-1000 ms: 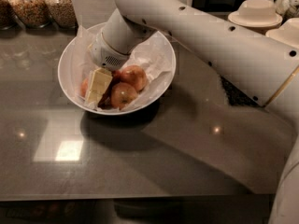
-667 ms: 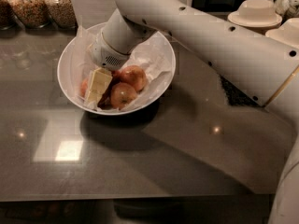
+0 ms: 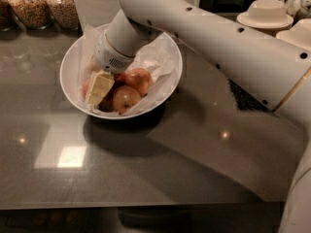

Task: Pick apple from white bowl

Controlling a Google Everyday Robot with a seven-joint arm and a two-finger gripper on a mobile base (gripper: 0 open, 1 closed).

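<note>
The gripper is down inside the white bowl, low at about 7 o'clock of the bowl's round, its tip buried among the fruit. Whether it has hold of anything, I cannot tell; the tip sits too deep in the pile.

Right around it are the apples, red with yellow-orange patches. One apple lies at the gripper's 3 o'clock. A second apple is at its 4 o'clock, touching the first. A sliver of a third apple peeks out at its 9 o'clock, pressed in close. All of them sit in the lower half of the bowl on the crumpled paper liner.

Going outward, the white wrist rises toward 1 o'clock, and the long arm runs off to the right edge. The bowl stands on a dark glossy counter. Grain jars are at the bowl's 11 o'clock, and tan bowls sit well apart at 2 o'clock.
</note>
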